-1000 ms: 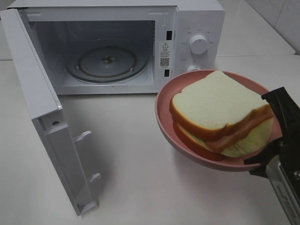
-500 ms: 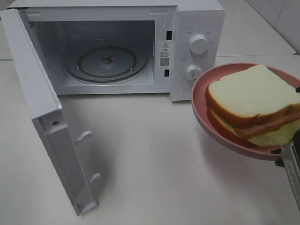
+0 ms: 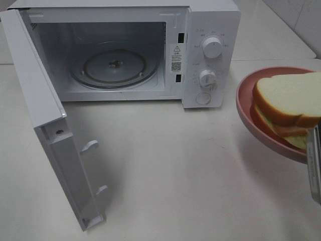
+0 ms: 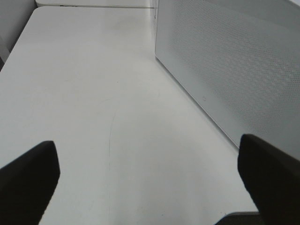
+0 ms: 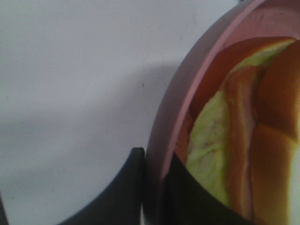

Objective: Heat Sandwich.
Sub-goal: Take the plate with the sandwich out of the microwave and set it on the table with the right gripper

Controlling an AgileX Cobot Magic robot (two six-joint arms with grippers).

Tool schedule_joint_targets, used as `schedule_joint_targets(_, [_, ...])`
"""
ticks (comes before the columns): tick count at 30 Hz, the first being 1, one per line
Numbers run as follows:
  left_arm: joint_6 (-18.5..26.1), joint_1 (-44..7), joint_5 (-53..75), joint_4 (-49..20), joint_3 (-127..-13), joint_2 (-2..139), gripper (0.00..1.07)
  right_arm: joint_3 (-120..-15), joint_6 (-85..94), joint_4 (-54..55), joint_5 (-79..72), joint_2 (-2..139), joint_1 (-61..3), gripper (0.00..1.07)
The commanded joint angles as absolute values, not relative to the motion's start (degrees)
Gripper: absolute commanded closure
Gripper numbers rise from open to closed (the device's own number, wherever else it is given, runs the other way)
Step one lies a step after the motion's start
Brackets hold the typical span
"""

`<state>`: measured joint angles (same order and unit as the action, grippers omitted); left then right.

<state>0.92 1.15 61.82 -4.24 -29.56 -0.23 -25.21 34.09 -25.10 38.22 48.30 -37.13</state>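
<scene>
- Two hands are on the job. The right hand (image 5: 157, 168) is clamped on the rim of the pink plate (image 3: 246, 108), one finger under the rim and one inside it; the left hand (image 4: 150, 180) has its fingers spread wide apart, grips nothing, and hangs over bare desk (image 3: 165, 170) beside the microwave's outer wall.
- Sandwich (image 3: 286, 103): it lies on the plate, which is held up off the desk near the desk's right edge, partly cut off by the frame in the high view. White bread on top, ham and pale green filling showing at the side.
- Microwave (image 3: 210, 30): it stands at the back of the desk with its door (image 3: 50, 135) swung fully out toward the front-left. The glass turntable (image 3: 114, 68) inside is bare.
- Step in hand, as I judge it: carrying the plate away from the microwave, toward the right; it is well apart from the opening.
- Risk, tilt: the plate is pinched at one edge only and looks slanted, so the sandwich could slide toward the low side or the layers shear apart.
- Risk, slip: a thin rim grip may let the plate rotate between the fingers under the load.
- Risk, collision: slight at the microwave, as the plate is moving off to the right, away from the control panel (image 3: 208, 60) and the opening.
</scene>
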Motion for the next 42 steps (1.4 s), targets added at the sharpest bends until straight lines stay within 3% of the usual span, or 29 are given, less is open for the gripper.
schedule_joint_targets(1, [0.92,1.26,61.31,-4.81,-29.51,-1.38,0.09,-25.38,30.25,-27.62,39.94,47.5,-36.78,1.06])
schedule_joint_targets(25, [0.92,1.26,61.31,-4.81,-29.51,-1.38,0.09,-25.38,-4.47,-39.36,50.42,47.56,-36.78,1.06])
schedule_joint_targets(42, [0.92,1.26,61.31,-4.81,-29.51,-1.38,0.09,-26.59,-25.27,-44.98,52.14,61.88,-36.78,1.06])
